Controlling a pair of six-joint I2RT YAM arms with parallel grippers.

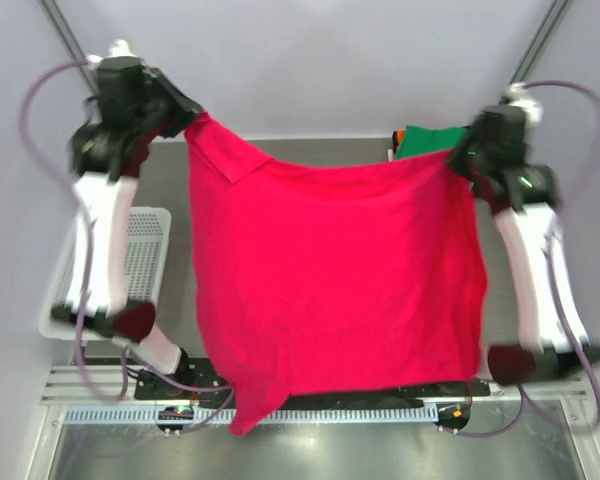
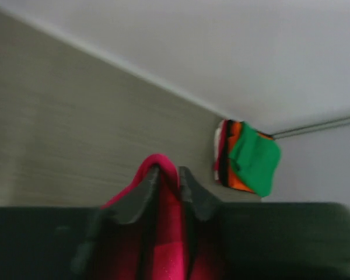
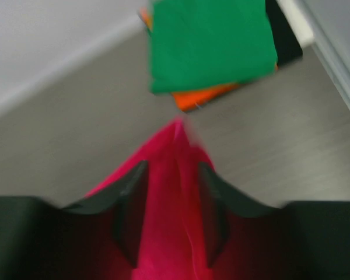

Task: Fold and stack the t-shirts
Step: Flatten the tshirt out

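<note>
The bright pink-red t-shirt (image 1: 330, 290) hangs spread out in the air between both arms, its lower edge near the arm bases. My left gripper (image 1: 192, 120) is shut on its upper left corner; the wrist view shows a fold of red cloth (image 2: 166, 192) pinched between the fingers. My right gripper (image 1: 458, 158) is shut on the upper right corner, with red cloth (image 3: 175, 192) between its fingers. A stack of folded t-shirts with a green one on top (image 1: 427, 140) lies at the table's far right corner, and shows in both the left wrist view (image 2: 248, 157) and the right wrist view (image 3: 213, 44).
A white mesh basket (image 1: 140, 255) sits at the left table edge beside the left arm. The grey table (image 1: 170, 180) reaches back to the wall behind the hanging shirt. Orange, dark and white folds (image 2: 224, 166) lie under the green one.
</note>
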